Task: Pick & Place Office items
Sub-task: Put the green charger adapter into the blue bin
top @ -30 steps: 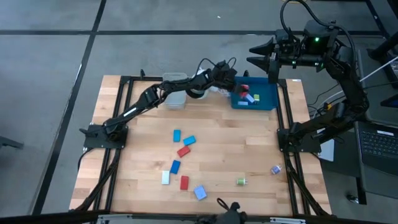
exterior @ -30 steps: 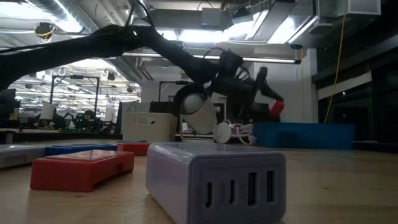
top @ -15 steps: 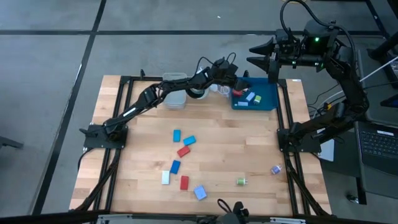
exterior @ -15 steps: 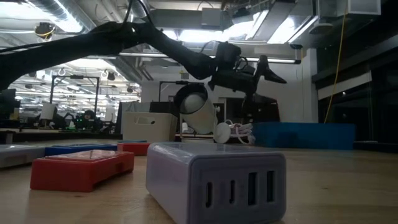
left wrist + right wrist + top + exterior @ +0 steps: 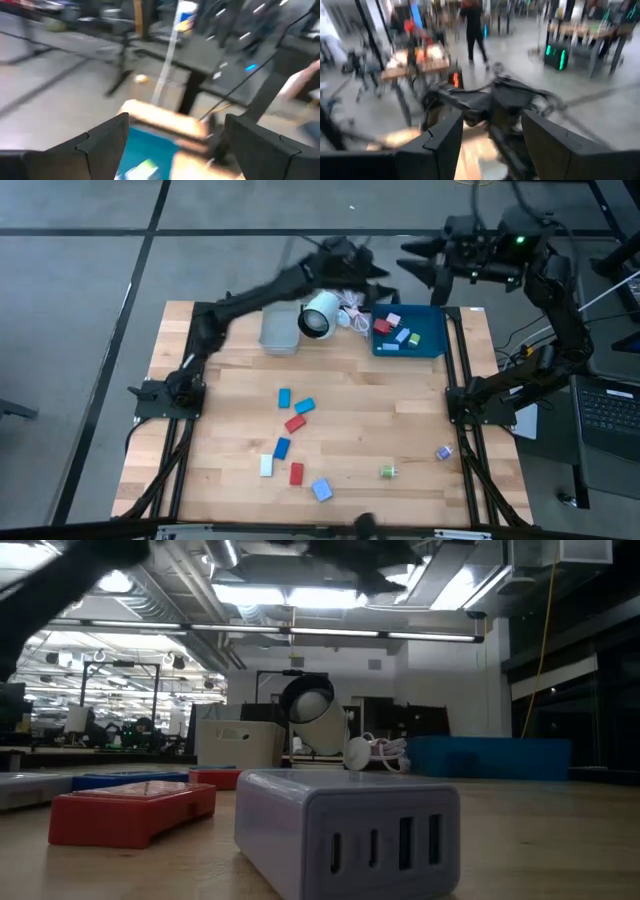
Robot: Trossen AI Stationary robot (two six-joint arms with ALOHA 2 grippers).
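Nine office items [image 5: 294,423] are lying loose on the table [image 5: 420,395] — two red, six blue or white, one green — and about four in the blue tray [image 5: 430,330]. The left gripper [image 5: 372,268] is lifting away from the tray, fingers apart and empty — its red piece is now lying inside — while the right gripper [image 5: 412,256] is hovering beyond the table's edge, jaws partly apart.

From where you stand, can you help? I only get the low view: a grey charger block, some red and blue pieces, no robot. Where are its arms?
Observer: The left gripper hovers open and empty over the table's far edge, near the blue tray.
Operator: I see that tray's wall. Anything inside?
Observer: Yes, a few small blocks: red, light-blue and white.
Operator: And the other arm?
Observer: The right gripper waits beyond the far right corner, open, holding nothing.
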